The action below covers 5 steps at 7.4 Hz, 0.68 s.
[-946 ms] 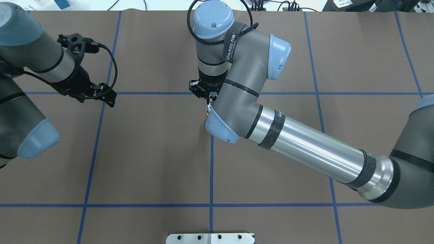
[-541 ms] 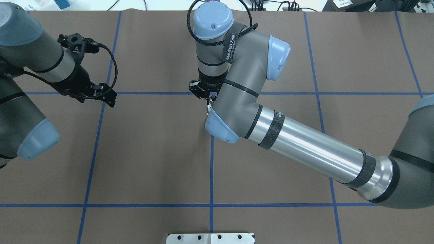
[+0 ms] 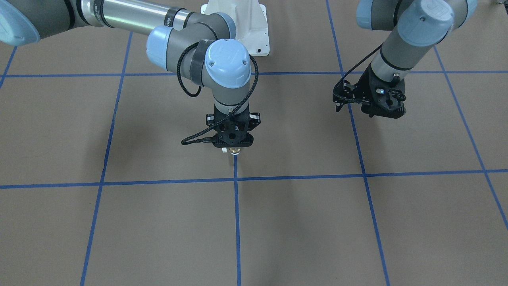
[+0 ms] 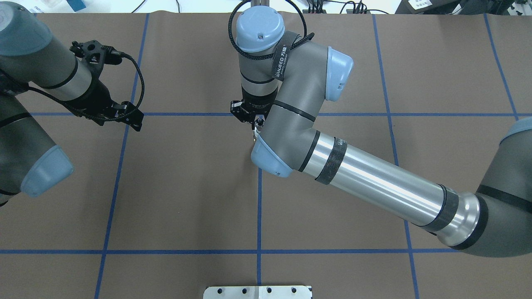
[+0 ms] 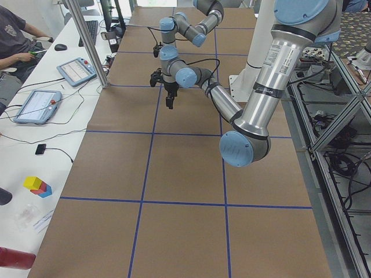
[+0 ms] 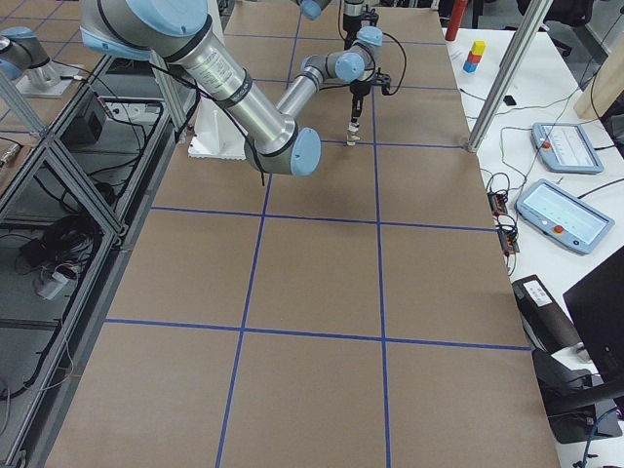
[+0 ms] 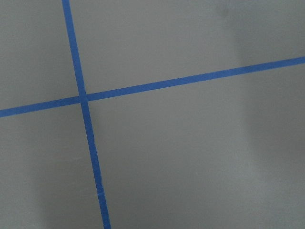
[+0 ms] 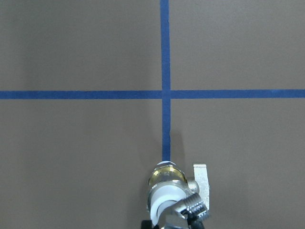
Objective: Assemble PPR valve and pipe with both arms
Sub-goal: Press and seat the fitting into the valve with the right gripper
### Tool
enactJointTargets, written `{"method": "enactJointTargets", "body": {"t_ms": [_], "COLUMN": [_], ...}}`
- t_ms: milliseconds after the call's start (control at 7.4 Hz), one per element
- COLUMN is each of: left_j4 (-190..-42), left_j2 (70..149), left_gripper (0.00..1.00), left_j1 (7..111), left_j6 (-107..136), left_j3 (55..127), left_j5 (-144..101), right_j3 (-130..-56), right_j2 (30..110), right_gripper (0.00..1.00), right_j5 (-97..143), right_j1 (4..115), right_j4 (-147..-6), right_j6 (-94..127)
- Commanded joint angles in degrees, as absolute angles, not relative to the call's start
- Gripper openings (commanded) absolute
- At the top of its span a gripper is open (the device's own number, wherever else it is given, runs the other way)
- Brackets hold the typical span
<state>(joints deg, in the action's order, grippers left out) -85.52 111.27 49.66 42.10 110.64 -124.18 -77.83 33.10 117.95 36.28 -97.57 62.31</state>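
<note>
While the brown paper-covered table (image 4: 187,195) runs beside a white desk (image 5: 14,162) of tablets (image 5: 36,106), your black right gripper (image 3: 233,147) pinches the white-ringed brass PPR valve (image 8: 166,180) over a blue tape line (image 8: 164,47). Only the right wrist view plainly shows the threaded silver pipe (image 8: 191,206) touching it. On your black left gripper (image 3: 369,105), the jaws are wide open.

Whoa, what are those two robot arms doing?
The right arm's pincer points straight down and grips the little brass-and-white valve over a blue tape line on the brown mat. A silver threaded piece sits tight against the valve. The left arm's pincer hangs off to the side, and its camera shows only mat and tape.
</note>
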Motion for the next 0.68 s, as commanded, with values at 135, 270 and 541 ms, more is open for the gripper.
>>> {"method": "enactJointTargets", "body": {"t_ms": [135, 270, 541], "left_j4": [-85.52, -85.52, -85.34], "left_j2": [111.27, 111.27, 111.18], "left_gripper": [1.0, 1.0, 1.0], "left_j1": [49.57, 49.57, 49.66], "left_j6": [42.1, 42.1, 42.01], "left_j3": [110.65, 110.65, 111.52], "left_j5": [-124.19, -124.19, -124.28], "right_j3": [-77.87, -77.87, -81.36], "right_j2": [33.13, 33.13, 34.0], "right_gripper": [1.0, 1.0, 1.0], "right_j5": [118.12, 118.12, 118.73], "right_j1": [36.3, 36.3, 37.52], "right_j4": [-97.56, -97.56, -98.0], "right_j6": [62.4, 62.4, 62.4]}}
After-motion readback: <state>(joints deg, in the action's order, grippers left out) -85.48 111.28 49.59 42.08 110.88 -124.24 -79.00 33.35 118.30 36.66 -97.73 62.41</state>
